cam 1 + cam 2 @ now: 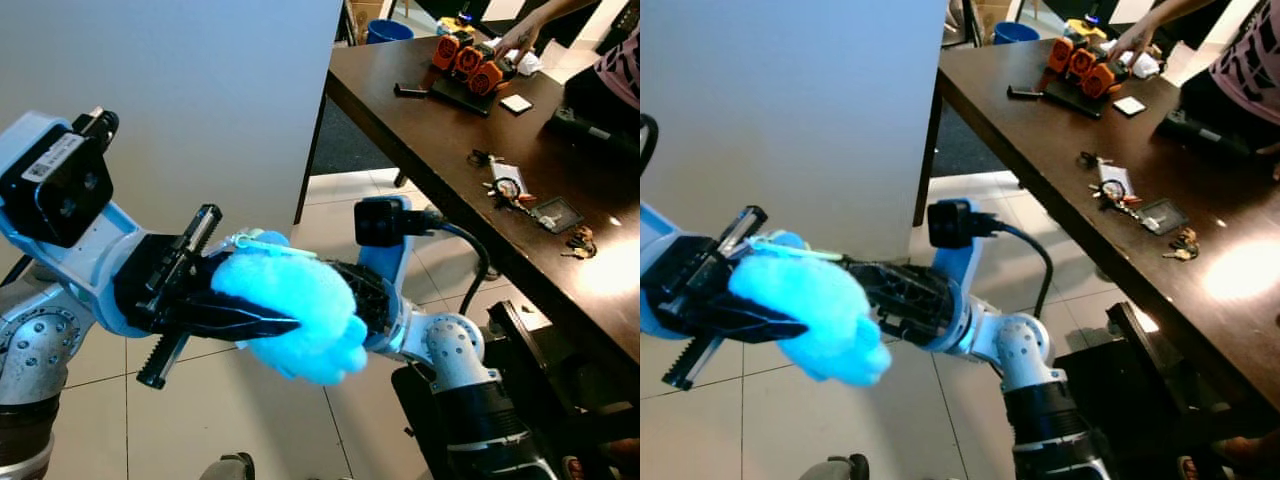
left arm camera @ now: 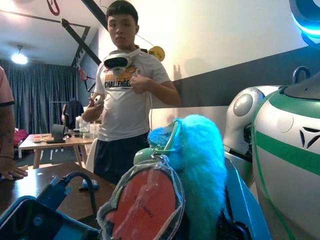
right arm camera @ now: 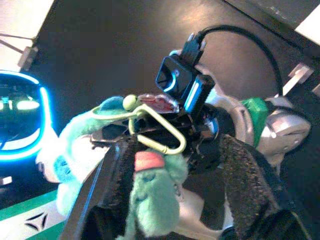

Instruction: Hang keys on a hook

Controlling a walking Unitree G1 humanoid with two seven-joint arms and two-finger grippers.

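I am watching both arms meeting in front of the robot's chest, over the tiled floor [image 1: 300,420]. The left gripper [image 1: 215,305] is clenching its jaws on the fluffy blue keychain [image 1: 295,315], holding it up in mid-air. The right gripper [image 1: 875,285] is reaching into the fur from the other side; I cannot tell how its jaws stand. A green carabiner [image 3: 162,132] is hanging off the keychain. The dark wooden counter [image 1: 440,150] is standing well apart to the right, carrying loose keys [image 1: 505,190].
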